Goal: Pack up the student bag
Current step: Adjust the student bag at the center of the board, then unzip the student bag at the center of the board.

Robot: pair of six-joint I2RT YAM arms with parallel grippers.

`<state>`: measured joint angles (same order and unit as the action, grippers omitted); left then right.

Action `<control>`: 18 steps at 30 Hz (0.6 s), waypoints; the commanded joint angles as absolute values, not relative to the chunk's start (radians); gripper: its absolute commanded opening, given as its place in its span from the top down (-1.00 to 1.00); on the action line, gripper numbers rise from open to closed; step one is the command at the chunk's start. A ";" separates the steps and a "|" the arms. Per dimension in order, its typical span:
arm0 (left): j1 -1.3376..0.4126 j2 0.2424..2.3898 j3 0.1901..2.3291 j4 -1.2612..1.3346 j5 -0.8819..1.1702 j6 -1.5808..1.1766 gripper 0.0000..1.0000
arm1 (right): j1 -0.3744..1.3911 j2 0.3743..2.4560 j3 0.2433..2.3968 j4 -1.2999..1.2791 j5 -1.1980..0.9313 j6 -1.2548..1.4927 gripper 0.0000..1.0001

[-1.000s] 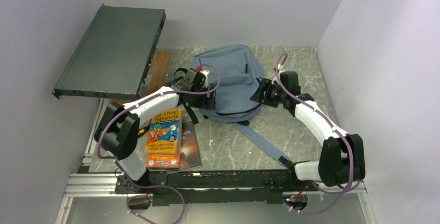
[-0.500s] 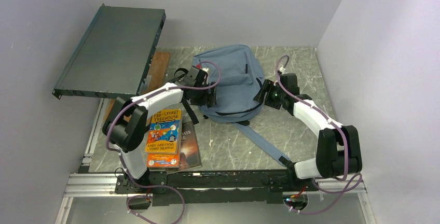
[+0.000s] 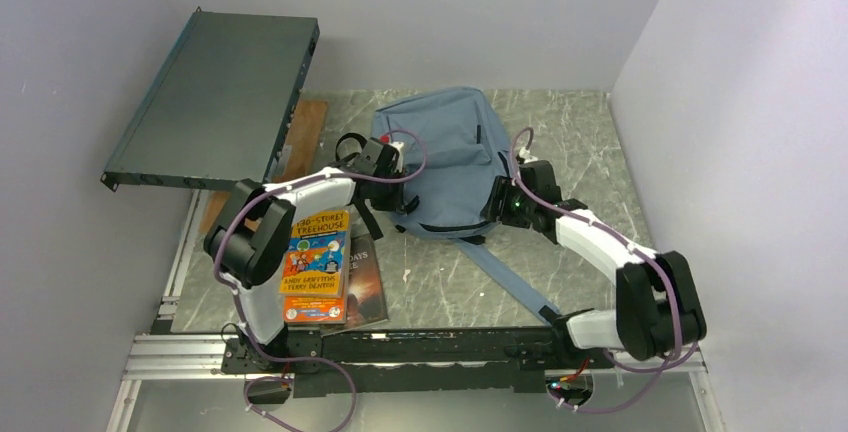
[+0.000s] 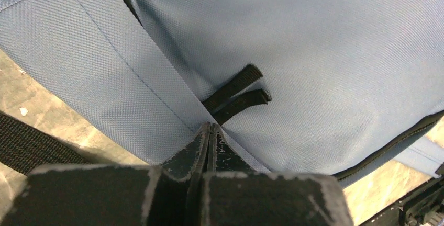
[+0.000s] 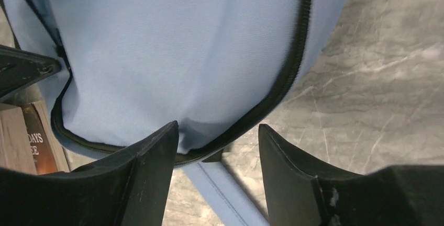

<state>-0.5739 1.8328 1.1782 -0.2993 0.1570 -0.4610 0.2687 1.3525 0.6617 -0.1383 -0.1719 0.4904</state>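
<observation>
The student bag (image 3: 450, 142), blue-grey with dark zippers, lies flat at the back middle of the table. My left gripper (image 3: 405, 197) is at its near left edge. In the left wrist view this gripper (image 4: 209, 126) is shut, its tips pinching a fold of the bag's fabric (image 4: 314, 53) right where two black pull tabs (image 4: 235, 92) come out. My right gripper (image 3: 497, 202) is at the bag's near right corner. It stands open (image 5: 217, 132), with the zippered edge (image 5: 285, 79) of the bag (image 5: 183, 53) between its fingers but not pinched.
A long blue strap (image 3: 510, 277) runs from the bag toward the near edge. A stack of books (image 3: 316, 257) lies near left beside a darker book (image 3: 368, 277). A flat dark grey case (image 3: 215, 97) leans at the back left over a wooden board (image 3: 305, 122). Walls close in on both sides.
The left gripper has gone from open to shut on the bag's fabric. The right arm has come down to the bag's near right corner, jaws still open.
</observation>
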 commanded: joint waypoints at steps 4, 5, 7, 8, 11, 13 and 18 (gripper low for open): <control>-0.572 1.691 1.071 -0.089 0.263 -0.434 1.00 | 0.436 1.198 0.841 -0.306 0.084 0.379 -0.26; -0.571 1.674 1.056 -0.074 0.258 -0.435 1.00 | 0.455 1.198 0.856 -0.308 0.085 0.382 -0.27; -0.572 1.640 1.028 -0.054 0.242 -0.439 1.00 | 0.482 1.220 0.887 -0.293 0.044 0.404 -0.30; -0.570 1.626 1.018 -0.048 0.233 -0.441 1.00 | 0.493 1.240 0.893 -0.248 -0.031 0.413 -0.31; -0.566 1.610 1.018 -0.079 0.220 -0.459 0.99 | 0.523 1.326 0.892 -0.106 -0.222 0.466 -0.32; -0.554 1.607 1.028 -0.117 0.195 -0.496 0.60 | 0.548 1.376 0.871 -0.013 -0.298 0.514 -0.22; -0.496 1.619 1.056 -0.181 0.181 -0.584 -0.19 | 0.615 1.442 0.773 0.167 -0.301 0.532 0.16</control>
<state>-0.5400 1.6356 1.0153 -0.1326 0.2089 -0.5106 0.5728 1.4212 0.8337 -0.0250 -0.2272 0.4961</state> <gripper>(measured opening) 0.527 0.473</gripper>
